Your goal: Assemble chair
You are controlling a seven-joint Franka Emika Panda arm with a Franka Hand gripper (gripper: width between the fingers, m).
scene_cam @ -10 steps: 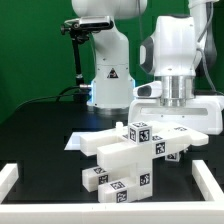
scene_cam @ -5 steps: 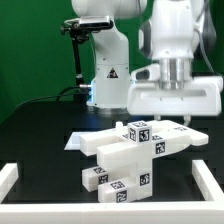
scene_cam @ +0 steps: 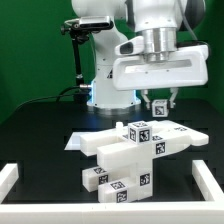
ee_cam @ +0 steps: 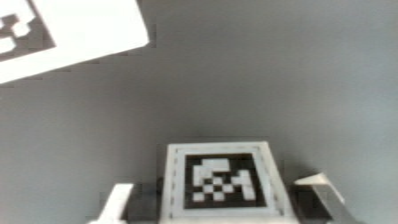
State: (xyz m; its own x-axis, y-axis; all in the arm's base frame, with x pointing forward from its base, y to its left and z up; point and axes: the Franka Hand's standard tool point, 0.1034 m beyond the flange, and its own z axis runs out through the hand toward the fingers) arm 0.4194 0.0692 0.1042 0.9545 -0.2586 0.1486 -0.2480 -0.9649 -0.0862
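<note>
The chair parts [scene_cam: 130, 150] lie in a loose stack of chunky white tagged blocks and slabs on the black table, at the centre front. My gripper [scene_cam: 158, 108] hangs above the stack's far right side, clear of it. It is shut on a small white tagged block [scene_cam: 158, 105]. In the wrist view this block [ee_cam: 217, 178] sits between the two fingers of the gripper [ee_cam: 217, 200], its tag facing the camera. A corner of another tagged white part [ee_cam: 54, 35] shows further off over the dark table.
A low white border rail [scene_cam: 18, 174] frames the table's front and sides. The robot's white base [scene_cam: 110, 80] stands behind the stack. A black stand with cables [scene_cam: 76, 50] is at the back on the exterior view's left.
The gripper has risen from the stack's right side and shifted toward the exterior view's left, carrying the small tagged block. The stack has stayed in place.
</note>
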